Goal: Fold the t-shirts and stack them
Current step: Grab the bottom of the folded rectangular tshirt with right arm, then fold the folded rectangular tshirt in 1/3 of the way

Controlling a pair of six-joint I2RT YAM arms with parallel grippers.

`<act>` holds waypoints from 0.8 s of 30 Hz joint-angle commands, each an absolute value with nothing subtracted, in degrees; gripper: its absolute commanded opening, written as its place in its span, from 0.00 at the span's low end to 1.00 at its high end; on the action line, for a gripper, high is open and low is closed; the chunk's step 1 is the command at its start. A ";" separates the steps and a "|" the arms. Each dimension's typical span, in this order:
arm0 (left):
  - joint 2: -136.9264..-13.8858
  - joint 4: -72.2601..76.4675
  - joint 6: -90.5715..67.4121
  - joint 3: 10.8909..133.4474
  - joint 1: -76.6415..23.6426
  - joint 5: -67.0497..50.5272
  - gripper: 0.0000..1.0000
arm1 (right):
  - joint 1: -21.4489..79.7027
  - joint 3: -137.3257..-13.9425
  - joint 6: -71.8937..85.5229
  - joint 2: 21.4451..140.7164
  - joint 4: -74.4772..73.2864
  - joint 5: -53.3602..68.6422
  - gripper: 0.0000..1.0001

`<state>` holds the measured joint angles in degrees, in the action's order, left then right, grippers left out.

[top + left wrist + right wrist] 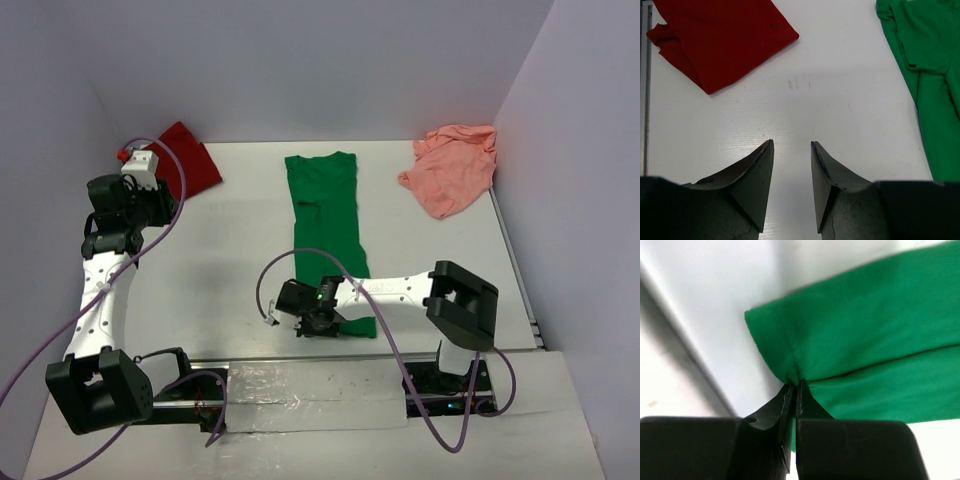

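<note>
One green t-shirt [325,225] lies on the counter [230,260], its near hem pinched in the clenched right tool [796,386]. Left of it, the left tool [792,150] hangs released near the dark red t-shirt [720,35].

Nothing legible
We read no lettering, label or number on the green t-shirt [325,215], dark red t-shirt [190,165], pink t-shirt [455,175] or table [230,270].

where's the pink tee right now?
Top view: pink t-shirt lies crumpled in the far right corner by the wall, right of the green t-shirt.
</note>
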<state>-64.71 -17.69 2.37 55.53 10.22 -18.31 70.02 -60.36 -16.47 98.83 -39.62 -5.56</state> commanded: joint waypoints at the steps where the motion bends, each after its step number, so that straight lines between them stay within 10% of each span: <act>1: -62.75 -17.58 2.90 56.25 10.55 -19.34 0.45 | 70.84 -65.03 -14.94 94.05 -44.12 -1.93 0.00; 24: -64.07 -18.37 3.08 57.31 10.55 -20.22 0.45 | 54.58 -78.39 -28.91 102.47 -37.80 -14.59 0.00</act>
